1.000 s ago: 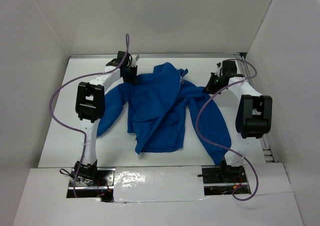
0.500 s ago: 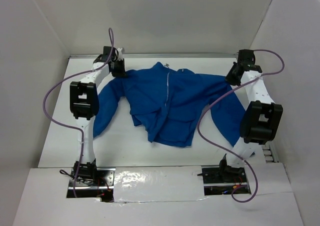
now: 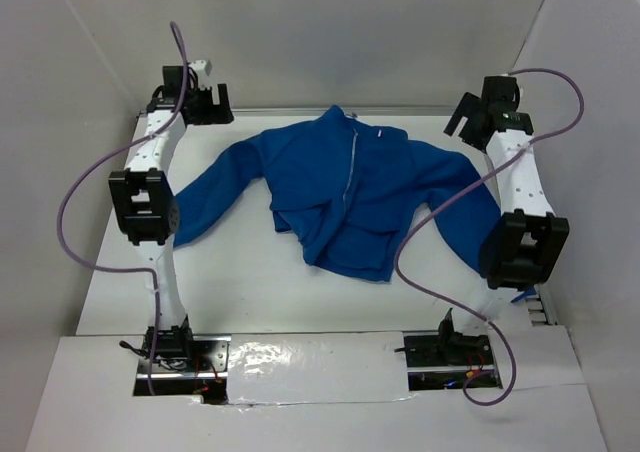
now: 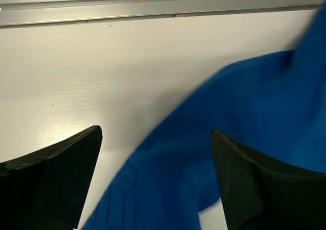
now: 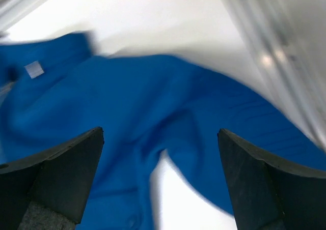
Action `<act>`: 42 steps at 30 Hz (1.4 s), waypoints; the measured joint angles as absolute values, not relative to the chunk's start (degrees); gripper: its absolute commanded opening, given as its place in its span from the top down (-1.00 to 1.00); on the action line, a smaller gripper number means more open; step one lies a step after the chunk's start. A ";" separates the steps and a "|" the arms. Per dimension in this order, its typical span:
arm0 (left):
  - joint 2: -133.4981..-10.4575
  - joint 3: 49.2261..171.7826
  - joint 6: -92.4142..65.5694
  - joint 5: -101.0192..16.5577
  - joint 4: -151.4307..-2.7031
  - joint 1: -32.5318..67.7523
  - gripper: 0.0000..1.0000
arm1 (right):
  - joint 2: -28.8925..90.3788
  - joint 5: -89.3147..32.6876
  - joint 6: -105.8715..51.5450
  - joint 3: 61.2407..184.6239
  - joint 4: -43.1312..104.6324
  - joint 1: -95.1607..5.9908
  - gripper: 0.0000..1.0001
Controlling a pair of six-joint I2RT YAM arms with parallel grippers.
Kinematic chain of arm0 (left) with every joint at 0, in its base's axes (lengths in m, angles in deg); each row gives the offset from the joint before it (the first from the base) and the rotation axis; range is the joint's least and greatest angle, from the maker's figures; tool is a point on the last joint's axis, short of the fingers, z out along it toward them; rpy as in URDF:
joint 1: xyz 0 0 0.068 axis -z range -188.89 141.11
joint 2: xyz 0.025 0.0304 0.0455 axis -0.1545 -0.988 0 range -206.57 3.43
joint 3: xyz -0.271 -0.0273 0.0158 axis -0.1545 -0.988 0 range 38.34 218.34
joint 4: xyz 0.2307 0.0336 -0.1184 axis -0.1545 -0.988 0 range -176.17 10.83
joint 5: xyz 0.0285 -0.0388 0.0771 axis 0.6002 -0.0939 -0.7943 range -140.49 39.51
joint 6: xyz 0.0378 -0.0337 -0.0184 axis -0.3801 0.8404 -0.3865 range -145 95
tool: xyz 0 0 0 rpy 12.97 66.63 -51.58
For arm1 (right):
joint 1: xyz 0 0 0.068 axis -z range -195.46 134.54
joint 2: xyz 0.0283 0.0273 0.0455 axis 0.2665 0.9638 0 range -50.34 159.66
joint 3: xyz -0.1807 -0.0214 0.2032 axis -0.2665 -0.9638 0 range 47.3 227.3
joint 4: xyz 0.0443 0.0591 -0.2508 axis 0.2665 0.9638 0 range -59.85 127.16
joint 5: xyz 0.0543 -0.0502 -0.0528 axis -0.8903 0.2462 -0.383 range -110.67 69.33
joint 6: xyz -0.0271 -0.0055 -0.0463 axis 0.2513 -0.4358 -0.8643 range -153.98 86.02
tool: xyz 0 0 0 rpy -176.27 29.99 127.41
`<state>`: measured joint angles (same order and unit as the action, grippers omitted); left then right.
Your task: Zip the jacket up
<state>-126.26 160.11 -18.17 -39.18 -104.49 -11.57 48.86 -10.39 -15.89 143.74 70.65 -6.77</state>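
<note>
The bright blue jacket [image 3: 350, 197] lies face up on the white table [image 3: 250, 282], collar toward the back wall and both sleeves spread outward. Its pale zipper [image 3: 349, 172] runs down the front, and the lower hem is bunched. My left gripper [image 3: 218, 105] hangs open above the back left corner, beside the jacket's left shoulder. In the left wrist view this gripper [image 4: 156, 133] holds nothing, with blurred jacket cloth [image 4: 229, 118] below it. My right gripper [image 3: 464, 122] is open near the back right corner. It [image 5: 160, 133] is empty over the sleeve fabric [image 5: 127, 97].
A metal rail [image 4: 153, 6] runs along the table's back edge and another rail [image 5: 270, 52] along the right side. White enclosure walls stand close on three sides. Purple cables [image 3: 80, 187] loop off both arms.
Both grippers have opened and let go of the jacket's shoulders, moving up and outward toward the back corners. The jacket has been pulled wider and now lies spread out.
</note>
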 measured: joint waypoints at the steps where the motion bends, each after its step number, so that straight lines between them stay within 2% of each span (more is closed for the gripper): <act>1: -123.81 159.19 -17.63 -38.00 -105.28 -11.76 -0.99 | 47.16 -11.92 -15.87 143.06 70.38 -7.56 -0.99; 6: -105.82 150.12 -14.30 -32.16 -105.04 -8.27 -0.98 | 30.46 -20.09 -14.49 131.98 64.94 -11.64 -0.99; 10: -84.91 132.22 -10.61 -27.86 -101.30 -0.35 -0.99 | 14.92 -24.07 -11.21 118.28 61.42 -14.00 -0.99; 12: -75.09 120.00 -7.88 -24.34 -98.07 4.76 -0.98 | 11.94 -24.60 -10.08 114.76 61.12 -15.23 -0.99; 14: -68.93 109.77 -5.47 -21.74 -98.00 9.44 -0.99 | 10.11 -25.16 -7.19 108.16 61.18 -20.65 -0.99; 17: -69.06 102.85 -2.22 -22.46 -99.20 15.03 -0.99 | 14.17 -25.51 -4.11 102.48 61.51 -28.41 -0.98; 21: -79.01 100.24 1.11 -25.56 -101.85 18.57 -0.99 | 21.93 -25.65 -0.68 97.69 62.14 -37.11 -0.90; 23: -83.35 100.16 2.26 -26.66 -102.20 18.64 -0.99 | 25.56 -25.32 0.61 97.56 62.08 -39.42 -0.79; 28: -91.57 104.40 2.33 -29.96 -102.94 20.56 -0.99 | 35.59 -21.58 3.67 99.83 61.99 -41.76 -0.76; 29: -92.91 105.62 2.29 -30.42 -102.96 21.20 -0.89 | 37.06 -20.40 4.26 100.47 62.32 -42.03 -0.75; 30: -94.26 106.89 2.26 -30.85 -102.94 21.85 -0.67 | 38.04 -19.55 4.76 100.79 62.41 -42.24 -0.74; 32: -96.73 108.88 2.55 -31.64 -103.09 22.64 -0.08 | 39.18 -17.69 5.79 101.10 62.84 -42.64 -0.73; 33: -97.89 109.71 2.37 -32.08 -103.18 22.95 0.48 | 39.31 -16.77 6.27 101.10 63.39 -42.81 -0.74; 35: -99.62 110.28 2.57 -32.80 -103.20 23.01 1.00 | 39.35 -15.00 7.19 101.10 64.33 -43.01 -0.76; 39: -100.45 110.21 2.70 -33.61 -104.16 22.03 1.00 | 39.37 -13.49 8.41 100.55 64.48 -42.99 -0.76; 42: -99.68 109.49 3.47 -33.63 -103.88 20.58 1.00 | 40.07 -13.32 8.59 100.20 64.55 -42.96 -0.43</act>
<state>-99.68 109.49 3.47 -33.63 -103.88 20.58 40.07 -13.32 8.59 100.20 64.55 -42.96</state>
